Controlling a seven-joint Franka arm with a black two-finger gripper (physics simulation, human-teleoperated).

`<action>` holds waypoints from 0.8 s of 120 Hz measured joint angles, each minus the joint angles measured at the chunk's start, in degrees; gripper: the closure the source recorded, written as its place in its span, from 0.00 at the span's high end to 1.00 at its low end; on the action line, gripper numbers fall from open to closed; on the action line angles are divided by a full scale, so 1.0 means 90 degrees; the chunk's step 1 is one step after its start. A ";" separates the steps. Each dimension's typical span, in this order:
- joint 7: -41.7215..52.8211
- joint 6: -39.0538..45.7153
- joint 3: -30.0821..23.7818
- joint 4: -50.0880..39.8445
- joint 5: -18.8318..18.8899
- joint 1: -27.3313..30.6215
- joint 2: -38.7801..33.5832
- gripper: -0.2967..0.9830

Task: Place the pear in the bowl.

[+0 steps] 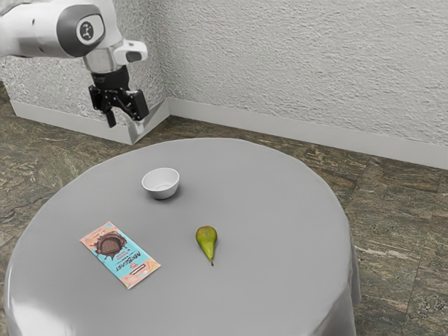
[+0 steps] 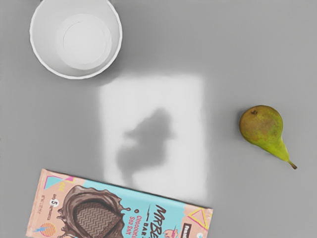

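the flat chocolate wrapper (image 1: 120, 254) on the desk (image 1: 280, 287) reads "mrbeast" in the exterior view. in the wrist view its lettering runs "mrbe" before the picture's edge, then "bar", with "chocolate sea salt" in pink and a "5" near one end; the remaining print is too small to tell. a round, dark-and-white emblem (image 1: 87, 30) sits on the arm (image 1: 42, 28).

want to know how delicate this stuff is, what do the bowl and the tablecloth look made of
The bowl looks like glazed ceramic or plastic: smooth, white, softly shiny. The tablecloth seems a satiny fabric, or perhaps vinyl: plain grey, draping over the edge with a bright sheen.
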 joint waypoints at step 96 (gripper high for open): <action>-0.3888 0.2403 -0.0119 -0.1681 0.0323 -0.2106 0.1209 0.75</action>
